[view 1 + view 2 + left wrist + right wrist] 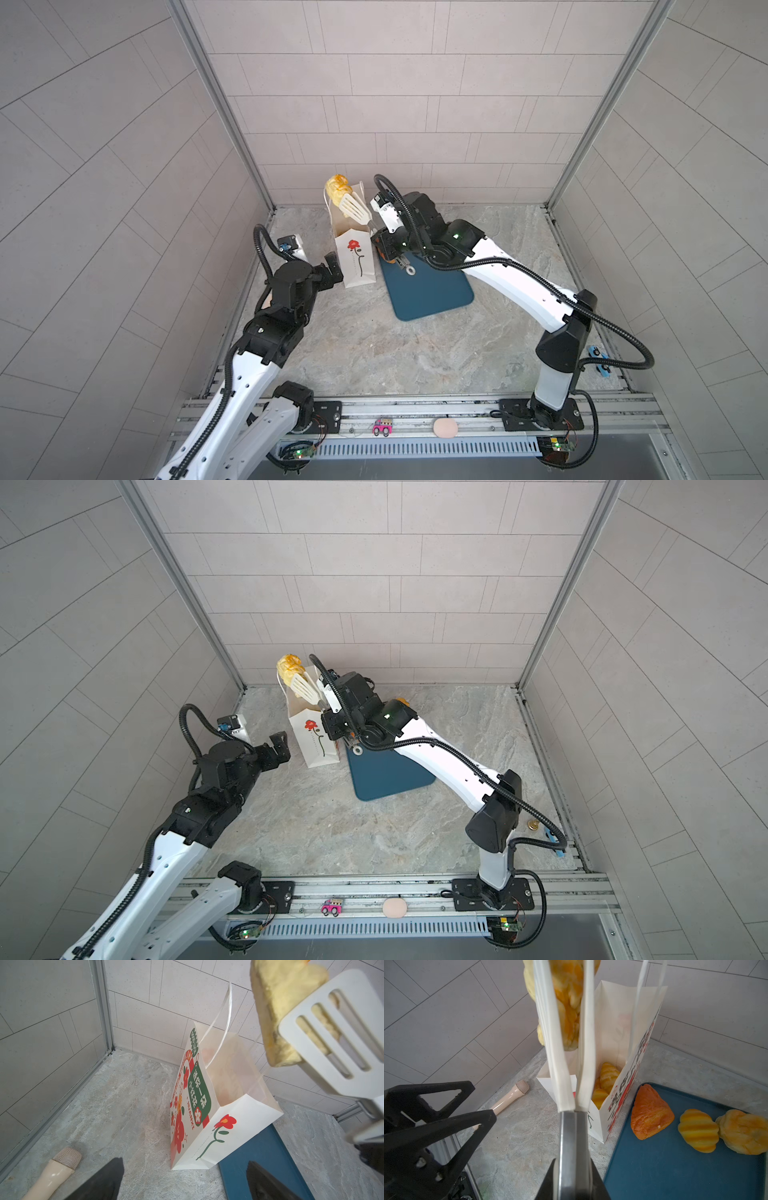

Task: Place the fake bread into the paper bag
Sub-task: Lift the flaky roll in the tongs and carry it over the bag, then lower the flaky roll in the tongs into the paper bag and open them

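Mid-transfer: knobbly bun (337, 188) is held above the mouth of the paper bag (353, 266).
The bun is pinched between the blades of the white tongs (356, 212), its long axis in line with them and its free end pointing up and away from the right gripper (572, 1180), which is clamped on the steel handle. The left gripper (332, 272) is spread wide beside the upright bag. Striped rolls (607, 1078) are seen inside.

paper bag (355, 266): white, red flower, dark stem | tray (432, 295): dark blue | roll (697, 1130): yellow, orange stripes | triangular loaf (651, 1111): reddish-orange | tongs (357, 982): white | worktop (374, 345): grey marbled

Pale tiled walls (395, 104); grey marbled floor (374, 345); metal corner posts (221, 104).
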Robot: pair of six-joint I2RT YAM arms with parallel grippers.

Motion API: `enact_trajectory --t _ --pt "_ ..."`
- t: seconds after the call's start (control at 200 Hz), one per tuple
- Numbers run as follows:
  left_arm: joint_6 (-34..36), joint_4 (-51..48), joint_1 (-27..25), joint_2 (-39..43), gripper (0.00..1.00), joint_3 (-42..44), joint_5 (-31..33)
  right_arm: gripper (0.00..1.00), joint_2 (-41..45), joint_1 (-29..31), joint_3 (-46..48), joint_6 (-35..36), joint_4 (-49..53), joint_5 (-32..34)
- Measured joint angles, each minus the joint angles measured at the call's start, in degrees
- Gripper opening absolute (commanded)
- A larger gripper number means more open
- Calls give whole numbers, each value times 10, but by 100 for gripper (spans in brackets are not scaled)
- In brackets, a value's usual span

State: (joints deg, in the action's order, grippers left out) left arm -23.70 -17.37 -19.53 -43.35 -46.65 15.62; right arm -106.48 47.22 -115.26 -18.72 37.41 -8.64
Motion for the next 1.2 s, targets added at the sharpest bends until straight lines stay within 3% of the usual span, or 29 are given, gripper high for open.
enact_trajectory --t 0.5,0.741,1.196 --pt "2 -1 0 16 100 1 13 26 -89 -10 -113 1 88 43" --pt "3 -3 0 19 100 1 18 42 -110 -11 -133 6 119 48" --pt "5 -15 0 27 100 3 27 51 -110 -11 -135 13 126 50"
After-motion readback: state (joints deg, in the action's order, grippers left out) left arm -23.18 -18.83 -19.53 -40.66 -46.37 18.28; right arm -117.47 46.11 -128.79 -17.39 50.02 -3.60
